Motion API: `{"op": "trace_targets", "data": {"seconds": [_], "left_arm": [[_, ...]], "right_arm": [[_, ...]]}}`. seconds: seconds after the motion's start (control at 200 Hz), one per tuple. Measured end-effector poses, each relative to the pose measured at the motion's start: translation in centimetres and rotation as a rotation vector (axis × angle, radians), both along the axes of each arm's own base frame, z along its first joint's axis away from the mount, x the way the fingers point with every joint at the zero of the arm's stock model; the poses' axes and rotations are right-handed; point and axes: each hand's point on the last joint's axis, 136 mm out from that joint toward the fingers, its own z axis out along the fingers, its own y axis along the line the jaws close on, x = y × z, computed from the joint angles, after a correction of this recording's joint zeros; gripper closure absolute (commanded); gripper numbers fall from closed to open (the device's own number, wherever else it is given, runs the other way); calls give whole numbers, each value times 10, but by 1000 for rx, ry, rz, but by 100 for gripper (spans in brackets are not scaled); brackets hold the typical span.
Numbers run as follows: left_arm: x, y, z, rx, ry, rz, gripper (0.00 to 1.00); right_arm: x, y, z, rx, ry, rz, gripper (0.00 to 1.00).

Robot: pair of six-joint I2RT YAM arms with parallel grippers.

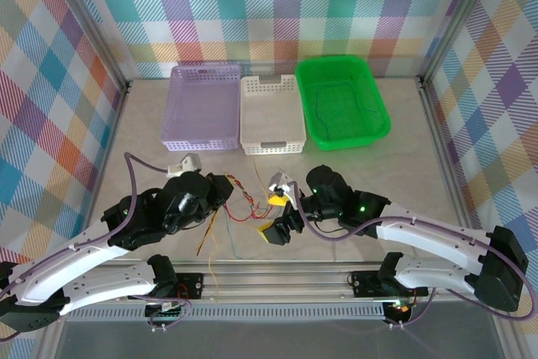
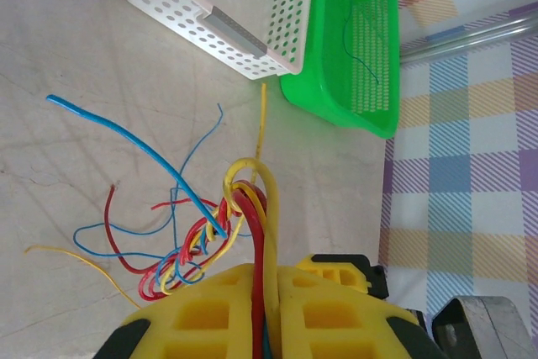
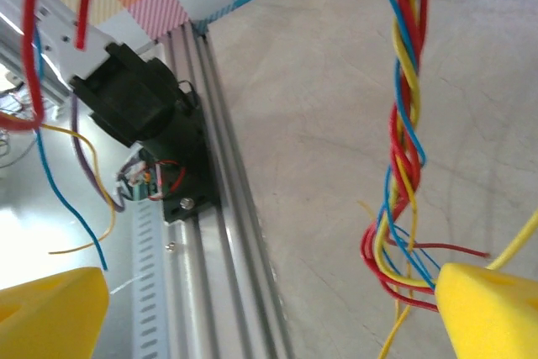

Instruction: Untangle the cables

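Red, yellow and blue cables (image 1: 239, 206), twisted together, are found near the middle of the table's (image 1: 143, 128) near edge. One end is pinched in the closed left gripper (image 2: 271, 292). The right gripper (image 3: 269, 317) is spread wide just beside the twist, with nothing held. Bare tabletop stretches to a purple basket (image 1: 206, 69), a white basket (image 1: 269, 80) and a green basket (image 1: 336, 60) lined along the far edge.

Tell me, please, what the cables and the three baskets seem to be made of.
The cables: thin wire in smooth, glossy plastic insulation, judging by springy curls; the core is hidden. The purple basket, white basket and green basket: moulded plastic by the look, with even perforated walls, slightly shiny.
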Motion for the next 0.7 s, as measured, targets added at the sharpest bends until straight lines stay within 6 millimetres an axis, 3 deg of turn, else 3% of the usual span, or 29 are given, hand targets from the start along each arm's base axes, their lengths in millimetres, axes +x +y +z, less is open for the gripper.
{"op": "trace_targets", "data": {"seconds": [0.145, 0.26, 0.425, 0.7], "left_arm": [[1, -1, 0, 21, 13, -1, 100], [0, 0, -4, 42, 24, -1, 100], [0, -1, -6, 53, 32, -4, 100], [0, -3, -7, 61, 37, -15, 100]], "right_arm": [[0, 8, 2, -52, 54, 20, 0], [1, 4, -20, -139, 94, 4, 5], [3, -1, -48, -239, 132, -16, 20], [11, 0, -49, -244, 99, -50, 32]]}}
